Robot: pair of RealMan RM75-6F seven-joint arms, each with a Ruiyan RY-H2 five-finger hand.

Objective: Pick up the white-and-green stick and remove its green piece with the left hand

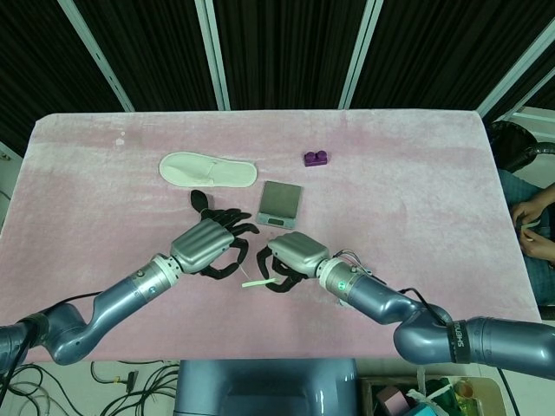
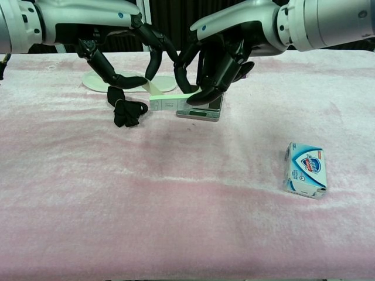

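Note:
My right hand (image 1: 290,256) (image 2: 218,63) pinches the white-and-green stick (image 1: 257,282) (image 2: 171,103) and holds it level above the pink cloth, with its free end pointing to my left hand. From that end a pale green strip (image 2: 153,88) slants up and to the left. My left hand (image 1: 208,246) (image 2: 137,55) hovers right beside it, fingers spread. Its thumb and one finger sit on either side of the strip's upper tip. I cannot tell whether they touch it.
A white slipper (image 1: 208,169) (image 2: 94,82) lies behind the left hand. A black strap (image 2: 126,111) lies under it. A small grey scale (image 1: 280,203) (image 2: 206,109) is behind the stick, a purple brick (image 1: 315,159) farther back. A blue-and-white soap box (image 2: 305,170) lies front right.

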